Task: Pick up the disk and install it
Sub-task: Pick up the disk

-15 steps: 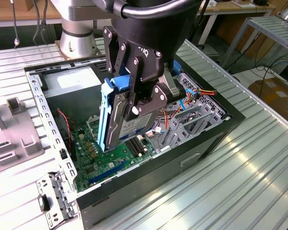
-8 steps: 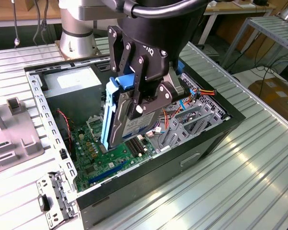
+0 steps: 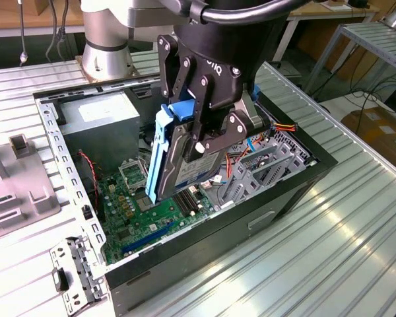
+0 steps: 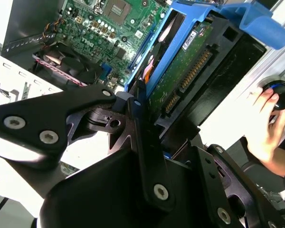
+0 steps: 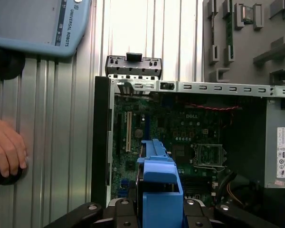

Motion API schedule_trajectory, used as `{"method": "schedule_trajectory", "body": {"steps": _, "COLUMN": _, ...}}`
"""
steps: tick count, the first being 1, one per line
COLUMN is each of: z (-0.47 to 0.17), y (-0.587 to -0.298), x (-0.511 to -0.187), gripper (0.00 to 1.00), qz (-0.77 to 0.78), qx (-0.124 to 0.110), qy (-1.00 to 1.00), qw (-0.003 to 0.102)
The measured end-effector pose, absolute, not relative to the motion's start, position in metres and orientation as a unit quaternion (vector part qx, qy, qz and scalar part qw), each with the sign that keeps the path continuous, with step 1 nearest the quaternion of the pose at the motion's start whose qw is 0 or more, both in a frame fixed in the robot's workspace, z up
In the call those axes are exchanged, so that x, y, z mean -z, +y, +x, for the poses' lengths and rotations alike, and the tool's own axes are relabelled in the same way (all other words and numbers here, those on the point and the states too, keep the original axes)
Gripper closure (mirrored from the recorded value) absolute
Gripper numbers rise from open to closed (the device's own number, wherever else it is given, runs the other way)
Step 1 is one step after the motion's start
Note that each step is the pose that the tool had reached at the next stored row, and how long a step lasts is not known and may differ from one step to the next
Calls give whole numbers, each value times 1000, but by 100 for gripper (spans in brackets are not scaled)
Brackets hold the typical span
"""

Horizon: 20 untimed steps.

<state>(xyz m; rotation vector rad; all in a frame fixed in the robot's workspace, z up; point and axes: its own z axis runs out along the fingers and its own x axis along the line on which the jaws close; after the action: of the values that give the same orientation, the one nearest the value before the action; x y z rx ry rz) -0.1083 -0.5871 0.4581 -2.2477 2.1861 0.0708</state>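
Note:
The disk (image 3: 185, 165), a silver drive in a bright blue carrier, hangs on edge and tilted above the open computer case (image 3: 251, 224). My gripper (image 3: 197, 142) is shut on it from above, one black finger pressed on each flat face. The drive's lower end sits over the green motherboard (image 3: 135, 211). In the second wrist view the disk's (image 4: 180, 76) green circuit side and connector face the camera, clamped beside a finger (image 4: 137, 123). The first wrist view looks down the blue carrier (image 5: 159, 190) onto the motherboard (image 5: 180, 137).
A grey power supply box (image 3: 99, 119) fills the case's far corner. A metal drive cage (image 3: 267, 165) with red and orange wires stands at the exterior view's right. A grey fixture (image 3: 20, 191) sits outside the case. A person's hand (image 5: 7, 147) rests near a teach pendant (image 5: 38, 23).

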Motion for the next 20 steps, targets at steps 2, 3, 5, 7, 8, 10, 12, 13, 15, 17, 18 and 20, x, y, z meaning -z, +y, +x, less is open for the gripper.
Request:
{"method": "schedule_trajectory", "body": {"steps": 2, "z": -107, "y": -587, "x": -458, "gripper": 64, "qz": -717, "qx": -23, "qy": 697, "qw": 3}}
{"method": "schedule_trajectory", "body": {"steps": 3, "z": -106, "y": -587, "x": -458, "gripper": 64, "qz": -717, "qx": -23, "qy": 697, "qw": 3}}
{"method": "schedule_trajectory", "body": {"steps": 5, "z": -105, "y": -587, "x": -458, "gripper": 64, "qz": -717, "qx": -23, "qy": 697, "qw": 3}}
{"method": "schedule_trajectory", "body": {"steps": 7, "z": -103, "y": -587, "x": -458, "gripper": 64, "qz": -717, "qx": -23, "qy": 697, "qw": 3}}
{"method": "schedule_trajectory", "body": {"steps": 8, "z": -103, "y": -587, "x": -458, "gripper": 64, "qz": -717, "qx": -23, "qy": 697, "qw": 3}}
{"method": "schedule_trajectory", "body": {"steps": 10, "z": -101, "y": -587, "x": -458, "gripper": 64, "qz": -717, "qx": -23, "qy": 697, "qw": 3}}
{"method": "schedule_trajectory", "body": {"steps": 12, "z": -100, "y": -587, "x": -458, "gripper": 64, "qz": -717, "qx": -23, "qy": 697, "qw": 3}}
{"method": "schedule_trajectory", "body": {"steps": 13, "z": -99, "y": -587, "x": -458, "gripper": 64, "qz": -717, "qx": -23, "qy": 697, "qw": 3}}
{"method": "schedule_trajectory", "body": {"steps": 15, "z": -98, "y": -587, "x": -458, "gripper": 64, "qz": -717, "qx": -23, "qy": 697, "qw": 3}}
{"method": "schedule_trajectory", "body": {"steps": 17, "z": -97, "y": -587, "x": -458, "gripper": 64, "qz": -717, "qx": -23, "qy": 697, "qw": 3}}
{"method": "schedule_trajectory", "body": {"steps": 18, "z": -96, "y": -587, "x": -458, "gripper": 64, "qz": -717, "qx": -23, "qy": 697, "qw": 3}}
{"method": "schedule_trajectory", "body": {"steps": 20, "z": -95, "y": -587, "x": -458, "gripper": 64, "qz": -717, "qx": -23, "qy": 697, "qw": 3}}
